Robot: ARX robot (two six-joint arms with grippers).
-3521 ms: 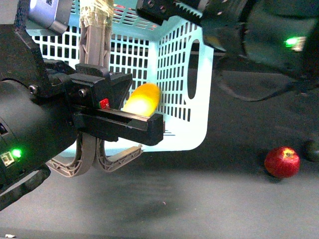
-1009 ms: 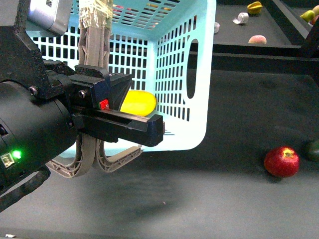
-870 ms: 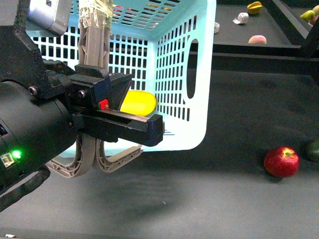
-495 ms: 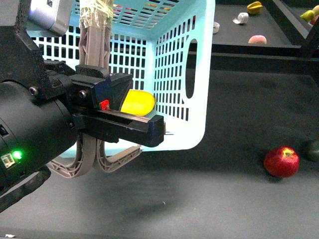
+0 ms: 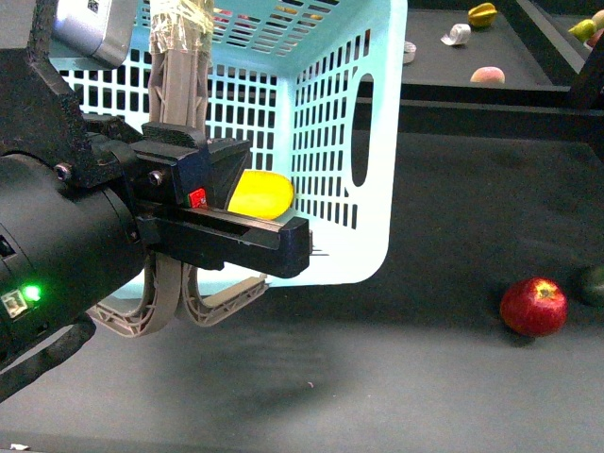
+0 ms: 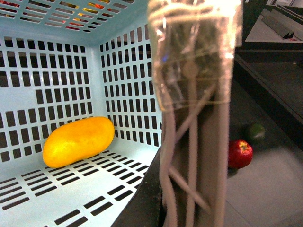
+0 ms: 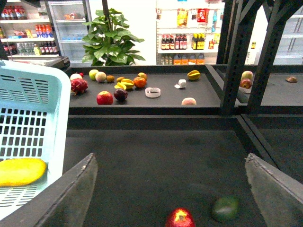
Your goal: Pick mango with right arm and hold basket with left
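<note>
The left gripper point(image 5: 193, 203) fills the left half of the front view, its jaws pinched on the basket's grey-brown swing handle point(image 5: 179, 90), which rises through them to a taped section at the top of the frame. The basket point(image 5: 373, 142) hangs tipped from that handle in the upper centre of the frame. The mango point(image 5: 261, 195) lies inside the basket against its slotted wall, mid-frame just right of the gripper; the left wrist view shows it at lower left point(image 6: 78, 141). The right gripper point(image 7: 170, 189) has its two grey fingers point(image 7: 71, 196) spread wide and holding nothing, at the bottom corners of its wrist view. A red apple point(image 5: 534, 307) and a dark green fruit point(image 5: 593, 284) sit on the dark table point(image 5: 377, 377) at lower right.
</note>
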